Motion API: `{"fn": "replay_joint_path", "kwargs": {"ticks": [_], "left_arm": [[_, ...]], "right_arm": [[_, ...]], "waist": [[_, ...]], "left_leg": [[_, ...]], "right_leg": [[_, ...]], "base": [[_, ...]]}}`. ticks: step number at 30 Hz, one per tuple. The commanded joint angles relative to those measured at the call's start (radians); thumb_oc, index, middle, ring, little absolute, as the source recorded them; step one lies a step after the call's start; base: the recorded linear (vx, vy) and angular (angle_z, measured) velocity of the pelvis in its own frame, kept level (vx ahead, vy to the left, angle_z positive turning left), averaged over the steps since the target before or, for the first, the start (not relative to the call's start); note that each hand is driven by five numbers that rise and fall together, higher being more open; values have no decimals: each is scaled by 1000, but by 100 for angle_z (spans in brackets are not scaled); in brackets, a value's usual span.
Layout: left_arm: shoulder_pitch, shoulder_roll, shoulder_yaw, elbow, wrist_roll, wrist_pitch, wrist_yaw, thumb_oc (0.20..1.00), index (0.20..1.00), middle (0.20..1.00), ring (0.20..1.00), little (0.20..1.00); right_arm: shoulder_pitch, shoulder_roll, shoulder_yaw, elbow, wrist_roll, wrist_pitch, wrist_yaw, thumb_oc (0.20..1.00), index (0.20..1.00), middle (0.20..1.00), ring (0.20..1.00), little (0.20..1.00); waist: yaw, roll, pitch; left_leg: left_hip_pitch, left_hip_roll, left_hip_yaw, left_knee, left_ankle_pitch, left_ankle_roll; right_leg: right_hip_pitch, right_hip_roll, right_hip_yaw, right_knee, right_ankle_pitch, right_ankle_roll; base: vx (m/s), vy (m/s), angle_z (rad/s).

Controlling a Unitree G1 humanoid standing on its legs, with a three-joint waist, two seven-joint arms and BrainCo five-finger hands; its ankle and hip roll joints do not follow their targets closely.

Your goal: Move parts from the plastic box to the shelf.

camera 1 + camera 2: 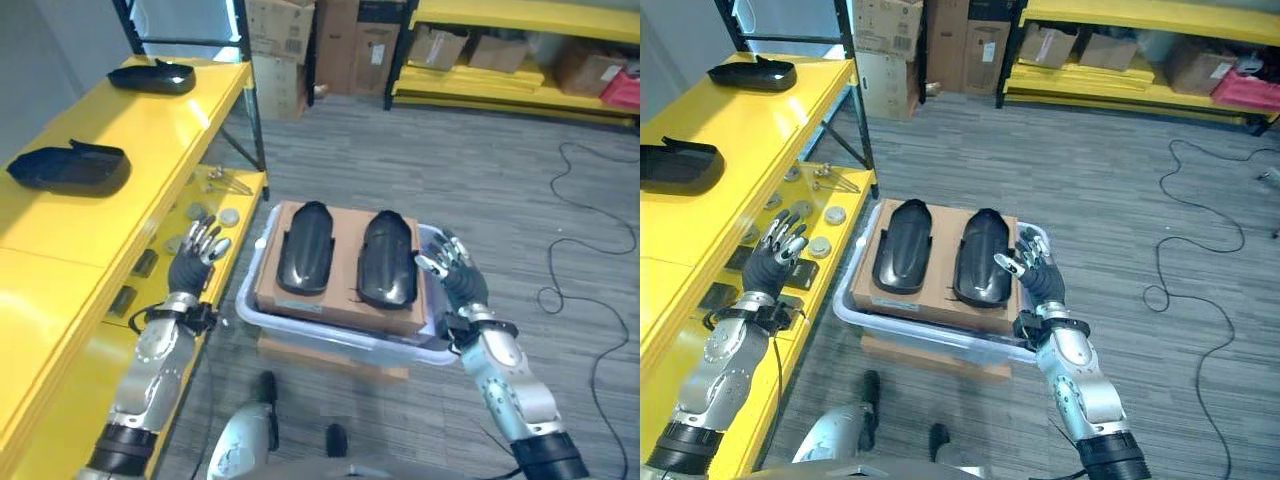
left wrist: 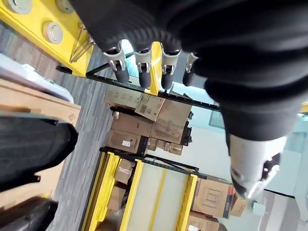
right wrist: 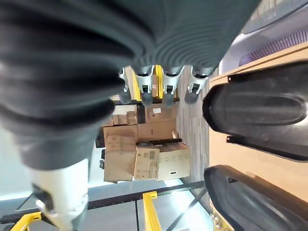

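Two glossy black moulded parts lie side by side on a cardboard sheet [image 1: 340,305] in a clear plastic box [image 1: 330,335]: the left part [image 1: 305,247] and the right part [image 1: 388,258]. My right hand [image 1: 450,268] hovers open beside the right part's right edge, holding nothing. My left hand [image 1: 195,255] is open left of the box, over the yellow shelf's lower level. Two more black parts rest on the yellow shelf top [image 1: 130,130], one near [image 1: 70,167], one far [image 1: 152,76].
The shelf's lower level [image 1: 215,215] carries several small round discs, dark blocks and metal bits. The box stands on a low cardboard base [image 1: 335,357]. Cardboard boxes [image 1: 330,40] and another yellow rack [image 1: 520,60] stand at the back. Grey floor lies to the right.
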Motion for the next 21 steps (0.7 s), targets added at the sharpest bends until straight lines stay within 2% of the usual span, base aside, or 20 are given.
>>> {"fn": "replay_joint_path", "kwargs": {"ticks": [1,3,6,8,13,14,17,18,21], "left_arm": [[-9,33,11,-73,11,-51,-4,1000,1000,1000,1000,1000],[-11,36,13,-81,24,-42,-6,1000,1000,1000,1000,1000],[-15,49,19,-98,24,-21,-12,1000,1000,1000,1000,1000],[-20,54,21,-101,32,-15,-24,1000,1000,1000,1000,1000],[-69,78,-8,-105,20,-7,-61,1000,1000,1000,1000,1000],[-104,82,-31,-97,20,-18,-74,1000,1000,1000,1000,1000],[-199,88,-77,-78,-11,-28,-64,1000,1000,1000,1000,1000],[-276,85,-115,-59,-14,-40,-52,1000,1000,1000,1000,1000],[-337,81,-139,-39,-14,-58,-42,1000,1000,1000,1000,1000]], "right_arm": [[-20,-48,-45,-61,-44,-55,-85,1000,1000,1000,1000,1000],[-20,-48,-55,-48,-87,-66,-126,1000,1000,1000,1000,1000],[-45,-57,-81,-31,-224,-51,-255,1000,1000,1000,1000,1000],[-61,-69,-98,-25,-255,-41,-281,1000,1000,1000,1000,1000],[-166,-158,-147,42,-435,-10,-397,1000,1000,1000,1000,1000],[-229,-187,-146,106,-481,1,-448,1000,1000,1000,1000,1000],[-393,-249,-116,262,-555,45,-508,1000,1000,1000,1000,1000],[-520,-295,-73,404,-558,61,-540,1000,1000,1000,1000,1000],[-619,-338,-35,535,-537,29,-549,1000,1000,1000,1000,1000]], "waist": [[19,5,-48],[20,13,-55],[28,26,-67],[31,31,-69],[45,38,-65],[52,39,-56],[63,44,-14],[74,46,32],[80,50,72]], "left_leg": [[113,-31,-49,-47,55,8],[139,-33,-45,-83,55,7],[175,-41,-50,-131,57,9],[184,-41,-50,-142,55,10],[178,-39,-50,-139,42,13],[158,-38,-51,-129,38,15],[102,-42,-58,-103,36,16],[51,-47,-67,-76,37,17],[-3,-53,-73,-39,36,16]], "right_leg": [[-93,18,-91,-8,68,76],[-95,18,-99,-8,63,81],[-101,19,-106,-8,63,90],[-105,18,-107,-8,64,93],[-123,5,-117,-8,70,105],[-139,-2,-123,-8,75,108],[-175,-14,-134,-6,85,112],[-207,-20,-145,5,89,112],[-237,-26,-157,18,89,111]], "base": [[74,96,-21],[81,50,-4],[131,47,-14],[120,26,-4],[79,0,0],[-35,-23,-1],[-189,-43,6],[-283,-57,18],[-225,-50,5]]}}
